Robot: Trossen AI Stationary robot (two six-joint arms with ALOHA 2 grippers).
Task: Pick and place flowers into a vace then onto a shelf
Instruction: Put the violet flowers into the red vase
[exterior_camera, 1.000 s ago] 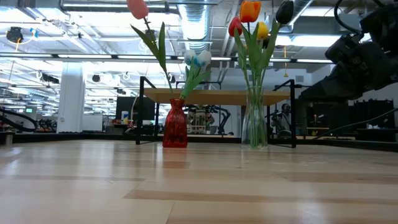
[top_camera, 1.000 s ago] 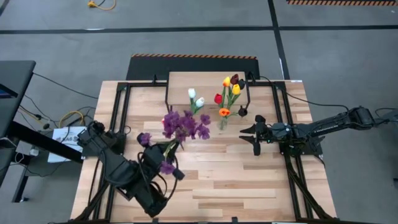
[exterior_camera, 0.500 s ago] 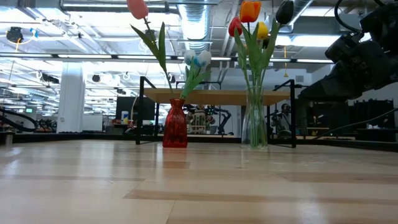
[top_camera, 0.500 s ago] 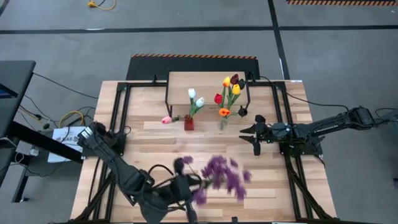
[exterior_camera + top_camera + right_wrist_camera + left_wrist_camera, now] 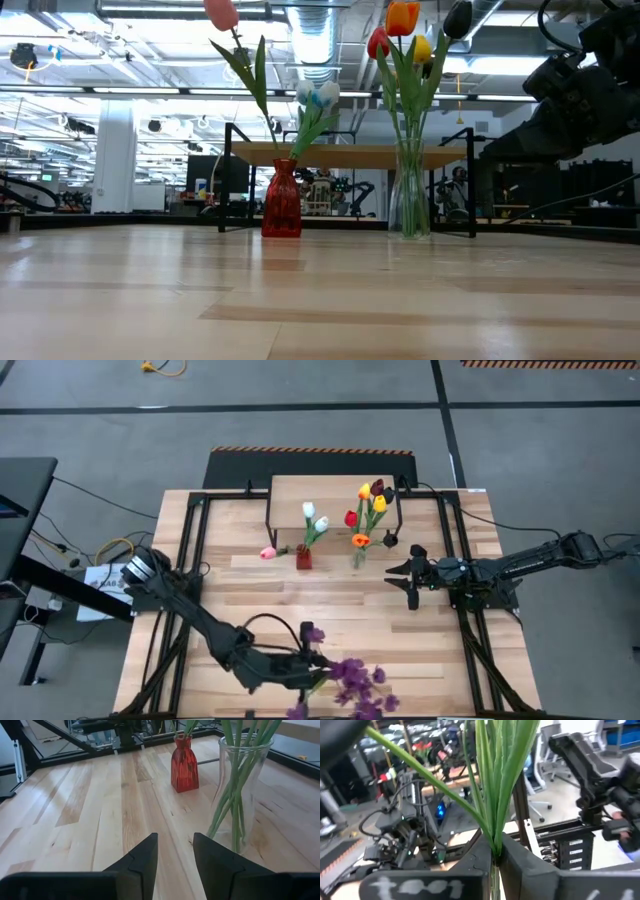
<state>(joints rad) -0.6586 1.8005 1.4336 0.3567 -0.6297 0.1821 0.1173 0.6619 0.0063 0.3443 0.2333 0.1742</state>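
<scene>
1. Left gripper (image 5: 318, 672) is high over the tabletop's (image 5: 420, 650) near edge, around mid-width, fingers pinched tight on the green stems of the purple sprigs (image 5: 355, 678); blooms overhang the near edge.
2. Left wrist view: stems (image 5: 492, 780) clamped between the two dark fingers (image 5: 520, 865), leaves fanning outward.
3. Right gripper (image 5: 408, 577) hovers near the right edge, fingers partly spread, holding nothing, aimed at the vases.
4. Red vase (image 5: 303, 558) with white and pink tulips stands on the tabletop just in front of the shelf (image 5: 335, 488).
5. Clear glass vase (image 5: 239, 790) just beside it holds the red, orange, yellow and dark tulips (image 5: 370, 505).
6. Shelf sits at the far edge, centre; top bare.
</scene>
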